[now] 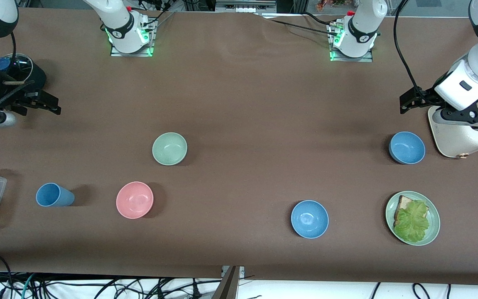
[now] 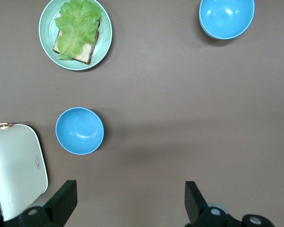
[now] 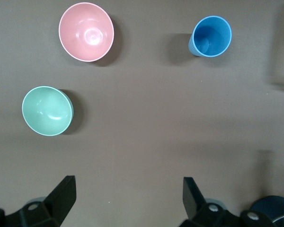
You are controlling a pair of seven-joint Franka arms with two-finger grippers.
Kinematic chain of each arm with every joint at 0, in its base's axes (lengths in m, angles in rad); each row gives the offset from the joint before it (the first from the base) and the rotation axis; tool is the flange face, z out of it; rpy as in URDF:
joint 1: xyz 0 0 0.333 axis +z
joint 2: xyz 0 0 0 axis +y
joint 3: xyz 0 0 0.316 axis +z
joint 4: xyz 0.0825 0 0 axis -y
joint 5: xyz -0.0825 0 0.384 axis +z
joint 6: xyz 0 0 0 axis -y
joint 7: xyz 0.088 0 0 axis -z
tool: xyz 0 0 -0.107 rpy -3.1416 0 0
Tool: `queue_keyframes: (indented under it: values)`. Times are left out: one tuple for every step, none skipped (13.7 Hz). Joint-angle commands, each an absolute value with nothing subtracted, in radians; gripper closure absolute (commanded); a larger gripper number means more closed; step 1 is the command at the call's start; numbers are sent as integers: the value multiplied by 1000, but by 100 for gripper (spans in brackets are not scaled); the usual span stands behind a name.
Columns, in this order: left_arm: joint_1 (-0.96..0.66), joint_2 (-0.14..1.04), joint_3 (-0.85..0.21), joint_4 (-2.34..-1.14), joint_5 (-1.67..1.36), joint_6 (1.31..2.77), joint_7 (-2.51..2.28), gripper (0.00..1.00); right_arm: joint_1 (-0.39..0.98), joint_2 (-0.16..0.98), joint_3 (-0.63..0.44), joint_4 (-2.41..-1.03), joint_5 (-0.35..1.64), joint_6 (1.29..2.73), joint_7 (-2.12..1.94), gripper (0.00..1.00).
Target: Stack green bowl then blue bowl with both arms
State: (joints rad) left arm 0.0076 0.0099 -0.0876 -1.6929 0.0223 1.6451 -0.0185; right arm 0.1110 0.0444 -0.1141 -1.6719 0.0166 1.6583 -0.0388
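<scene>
The green bowl point(image 1: 169, 148) is sitting upright and empty on the brown desk point(image 1: 239, 104), toward the right arm's end, just farther from the front camera than the pink bowl point(image 1: 134, 199) and apart from it. The blue cup point(image 1: 54, 195) is standing upright beside the pink bowl, nearer the right arm's end.

2 blue bowls are sitting toward the left arm's end. The duller, matte blue bowl point(image 1: 407, 147) is resting beside the white toaster point(image 1: 465, 133); I am judging this 1 to be the task's bowl. The glossier sky-blue bowl point(image 1: 310, 219) is lying nearer the front camera, beside the pale-green plate point(image 1: 434, 227) carrying bread and lettuce.

Both task bowls are looking light, rigid and smooth, probably ceramic or melamine, so likely slippery and possibly chippable. The rim seems the best hold: 1 finger inside, 1 outside the wall, pinching firmly without squeezing hard.

The right end effector point(image 1: 41, 101) is hovering over the desk's edge at the right arm's end, well apart from the green bowl, with its fingers spread wide and holding nothing; the right wrist view is showing both fingers point(image 3: 61, 196) far apart over bare desk. The left end effector point(image 1: 413, 101) is hanging above the toaster's side, near the blue bowl, likewise spread wide and empty, touching nothing.

Nothing is stacked yet.
</scene>
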Motion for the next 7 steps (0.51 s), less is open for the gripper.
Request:
queue_keyframes:
  values:
    - [0,20,-84,-1667,14,1634,-29,0,95,48,-100,-1664,8,1670,-52,0]
    - [0,20,-84,-1667,14,1634,-29,0,95,51,-100,-1657,8,1672,-54,0]
    - [0,20,-84,-1667,14,1634,-29,0,95,51,-100,-1655,8,1674,-54,0]
    - [0,20,-84,-1667,14,1634,-31,0,95,51,-100,-1655,8,1671,-49,0]
    - [0,20,-84,-1667,14,1634,-29,0,95,51,-100,-1655,9,1669,-46,0]
    - [0,20,-84,-1667,14,1634,-29,0,95,51,-100,-1655,9,1669,-43,0]
    - [0,20,-84,-1667,14,1634,-29,0,95,51,-100,-1655,9,1669,-43,0]
